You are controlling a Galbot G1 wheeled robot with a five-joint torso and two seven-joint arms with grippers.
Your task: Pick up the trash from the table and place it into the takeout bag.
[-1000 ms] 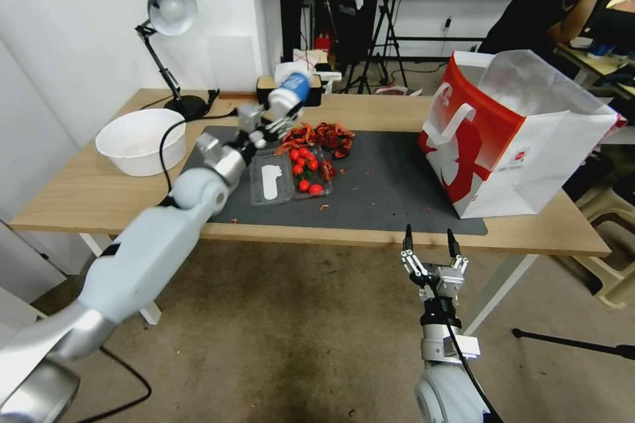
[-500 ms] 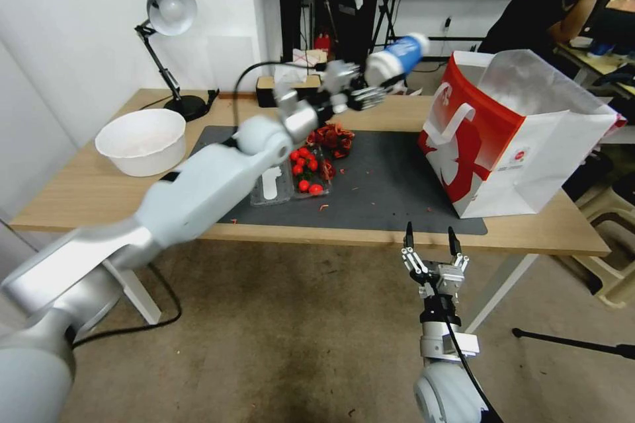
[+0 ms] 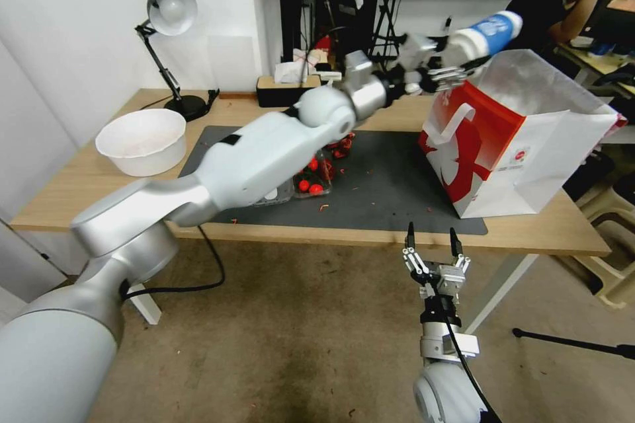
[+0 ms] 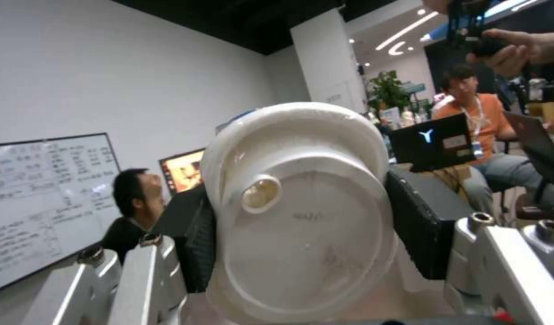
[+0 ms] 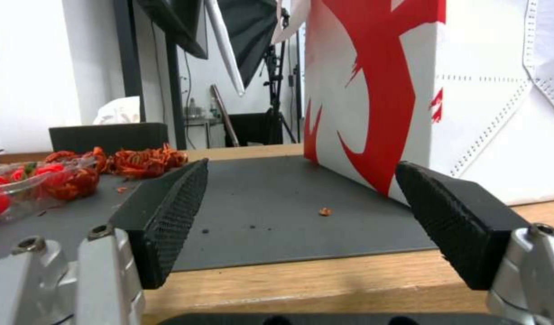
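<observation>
My left gripper [image 3: 455, 61] is shut on a white lidded cup with a blue label [image 3: 487, 35], held tilted in the air over the near rim of the takeout bag [image 3: 522, 139]. That red and white bag stands open on the right of the table [image 3: 86, 192]. The left wrist view shows the cup's round lid [image 4: 301, 216] pressed between both black pads [image 4: 190, 243]. More trash lies on the dark mat [image 3: 390, 192]: a clear tray of red bits [image 3: 311, 182] and red scraps [image 3: 342, 143]. A pale round bowl [image 3: 140, 141] sits far left. My right gripper [image 3: 432, 241] hangs open in front of the table's front edge.
A desk lamp [image 3: 169, 13] and a dark tissue box [image 3: 284, 82] stand along the table's far edge. My left arm [image 3: 264, 152] stretches across the mat. In the right wrist view the bag's side [image 5: 409, 90] rises beyond the mat [image 5: 277, 203]. Tripods stand behind the table.
My left arm has swung right and upward with the cup, from above the red scraps to over the bag's rim. The right arm has stayed put.
</observation>
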